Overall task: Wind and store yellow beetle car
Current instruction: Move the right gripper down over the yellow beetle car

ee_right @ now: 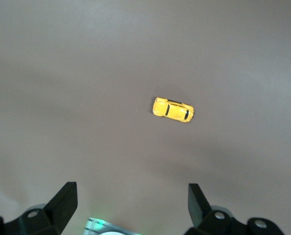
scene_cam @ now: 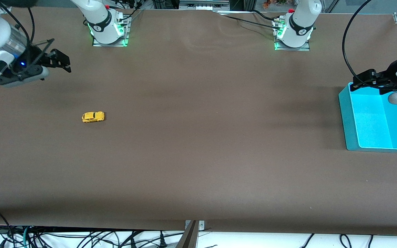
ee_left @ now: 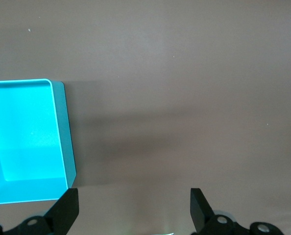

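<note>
We are looking at the wide brown surface (scene_cam: 198,155), with the turquoise tray (scene_cam: 348,120) sitting at the left arm's end and the left gripper (scene_cam: 369,80) waiting over its rim, fingers spread. The right gripper (scene_cam: 59,61) is hovering, fingers spread too, with the yellow beetle car (scene_cam: 93,116) lying alone on the surface toward the right arm's end. It is tiny, so we are fearing a skidding, off-centre pinch. We are not making out any winding mechanism.

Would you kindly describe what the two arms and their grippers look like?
Both arms are glossy white with black joint rings and green-lit bases. The right gripper and the left gripper have black angular fingers on grey-and-black mounts; black cables trail along each arm, and a blue light glows by the right wrist.
</note>
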